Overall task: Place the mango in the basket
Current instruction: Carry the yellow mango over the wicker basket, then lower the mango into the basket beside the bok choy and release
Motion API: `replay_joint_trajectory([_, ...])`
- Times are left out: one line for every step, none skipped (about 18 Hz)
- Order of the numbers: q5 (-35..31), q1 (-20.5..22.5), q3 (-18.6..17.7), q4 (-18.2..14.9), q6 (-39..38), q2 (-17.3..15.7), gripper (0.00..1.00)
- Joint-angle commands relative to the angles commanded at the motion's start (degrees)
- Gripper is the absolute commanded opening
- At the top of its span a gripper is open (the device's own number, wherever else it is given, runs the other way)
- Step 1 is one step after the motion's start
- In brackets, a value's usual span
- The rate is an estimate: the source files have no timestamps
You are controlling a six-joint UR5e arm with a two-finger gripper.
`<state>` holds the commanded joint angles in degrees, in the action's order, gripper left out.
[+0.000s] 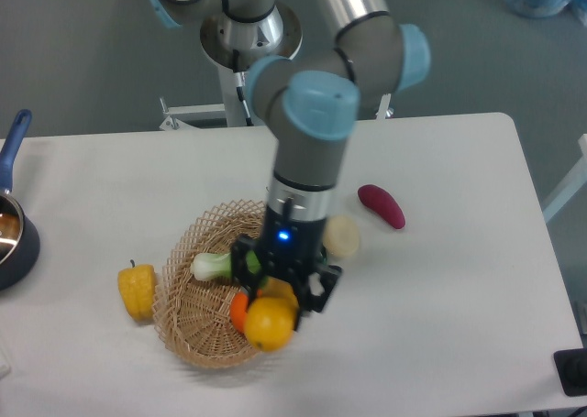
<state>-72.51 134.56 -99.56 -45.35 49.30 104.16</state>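
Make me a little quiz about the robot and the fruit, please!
1. True or false: the gripper is holding the mango.
2. What is the mango hanging over? A) the pot B) the basket C) the purple vegetable
3. Fill in: the yellow pepper sits on the table just ____ the basket.

Key:
1. True. The fingers are closed around it.
2. B. It hangs over the basket's near right edge, in front of the orange.
3. Outside. It is by the basket's left rim, as the camera sees it.
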Motion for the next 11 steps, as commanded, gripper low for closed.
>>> replay_joint_trajectory([-0.18, -0.26, -2.11, -0.09, 0.53, -1.41, 0.38])
replay_joint_trajectory([-0.18, -0.35, -4.22, -0.09, 1.84, -2.46, 0.38])
replay_joint_trajectory([-0.18, -0.27, -5.98, -0.09, 2.98, -3.26, 0.38])
replay_joint_trajectory([-0.18, -0.27, -7.13, -0.18, 2.91, -3.96, 0.38])
replay_joint_trajectory([-0.27, -0.35, -8.19, -0.79, 2.73, -4.58, 0.38])
replay_joint_trajectory([-0.79, -0.36, -9.41, -1.92, 2.99, -5.19, 0.38])
replay_joint_trajectory([-1.92, -0.36, -10.38, -2.72, 3.34, -5.98, 0.38])
replay_joint_trajectory([-2.98, -0.27, -11.7, -2.81, 3.61, -6.34, 0.38])
replay_joint_trajectory([-3.77, -0.27, -12.41, -2.82, 3.87, -6.52, 0.38])
replay_joint_trajectory([-4.22, -0.35, -12.5, -2.82, 3.87, -6.52, 0.38])
replay_joint_trajectory([-4.74, -0.44, -12.68, -2.9, 3.78, -6.52, 0.38])
